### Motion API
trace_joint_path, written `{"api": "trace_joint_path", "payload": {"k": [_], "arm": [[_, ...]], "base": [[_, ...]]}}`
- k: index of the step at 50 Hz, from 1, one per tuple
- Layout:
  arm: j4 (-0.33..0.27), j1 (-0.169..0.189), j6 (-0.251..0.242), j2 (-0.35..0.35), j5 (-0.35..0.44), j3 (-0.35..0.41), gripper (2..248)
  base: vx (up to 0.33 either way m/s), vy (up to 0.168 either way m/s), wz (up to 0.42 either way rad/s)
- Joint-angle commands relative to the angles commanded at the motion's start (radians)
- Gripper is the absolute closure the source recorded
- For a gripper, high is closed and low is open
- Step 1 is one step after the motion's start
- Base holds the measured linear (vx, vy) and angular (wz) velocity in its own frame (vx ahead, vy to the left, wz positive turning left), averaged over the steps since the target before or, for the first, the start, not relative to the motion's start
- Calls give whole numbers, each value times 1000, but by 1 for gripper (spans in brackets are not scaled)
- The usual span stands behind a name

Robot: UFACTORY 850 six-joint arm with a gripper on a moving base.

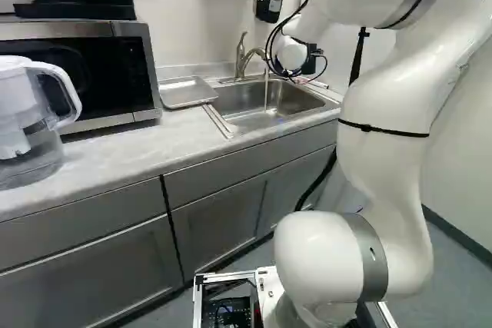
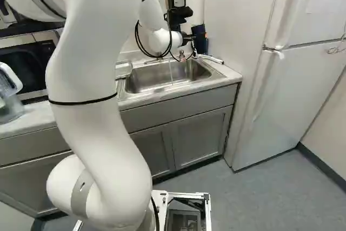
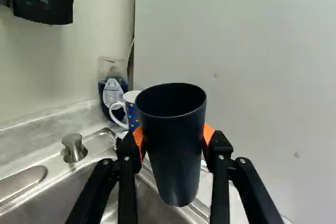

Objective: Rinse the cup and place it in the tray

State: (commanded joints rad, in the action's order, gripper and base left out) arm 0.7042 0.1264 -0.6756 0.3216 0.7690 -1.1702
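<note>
The black end effector (image 2: pixel 198 37) grips a tall, dark, tapered cup (image 3: pixel 173 148) upright between its orange pads (image 3: pixel 138 139), near the end of the steel sink (image 1: pixel 288 99) farthest from the rectangular silver metal tray (image 1: pixel 187 92). The tray sits on the pale counter (image 1: pixel 115 144) (water is running from the curved metal faucet (image 1: pixel 242 59)).

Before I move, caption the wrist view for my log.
Claw holding a dark cup upright, with the sink nearby and a spotted mug and bottle of blue liquid beyond.
</note>
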Motion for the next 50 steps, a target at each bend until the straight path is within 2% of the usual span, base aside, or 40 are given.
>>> {"api": "trace_joint_path", "payload": {"k": [29,50], "arm": [[0,-29,0,-51,3,68,126],[0,-39,0,-61,22,113,126]], "base": [[0,0,0],[0,0,0]]}}
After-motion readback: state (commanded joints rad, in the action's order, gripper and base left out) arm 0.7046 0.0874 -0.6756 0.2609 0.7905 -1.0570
